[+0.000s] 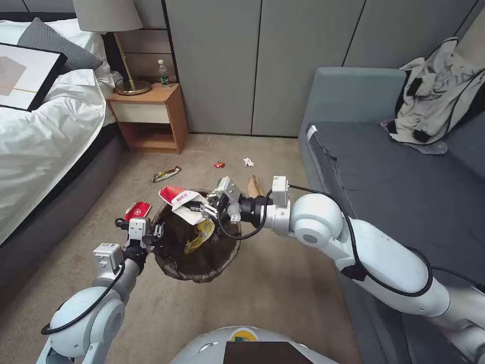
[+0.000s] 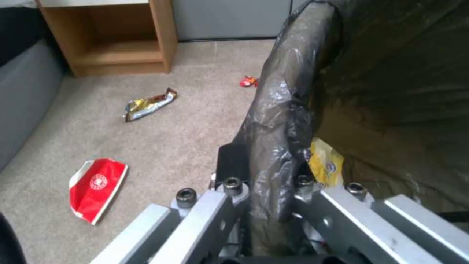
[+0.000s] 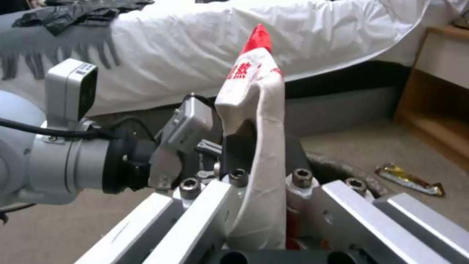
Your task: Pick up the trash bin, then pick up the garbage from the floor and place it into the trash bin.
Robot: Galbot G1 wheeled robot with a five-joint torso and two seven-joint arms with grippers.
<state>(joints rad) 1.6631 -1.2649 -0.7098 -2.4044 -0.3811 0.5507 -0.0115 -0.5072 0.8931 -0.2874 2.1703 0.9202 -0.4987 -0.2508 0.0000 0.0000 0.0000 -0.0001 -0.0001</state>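
1. My left end effector (image 1: 157, 233) is clenched on the near-left rim of the round, dark-bag-lined trash bin (image 1: 202, 268).
2. My right end effector (image 1: 211, 205) grips a crumpled red-and-white paper packet (image 1: 181, 198) over the bin's far side.

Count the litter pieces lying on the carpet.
5: red-and-white packet left of the trash bin; gold wrapper nearer the nightstand; small red scrap; white tissue; brown paper bag, partly hidden by the right gripper.

Head camera looks down from above; both wrist cameras sit close behind their jaws, sharing the carpet (image 1: 151, 313).
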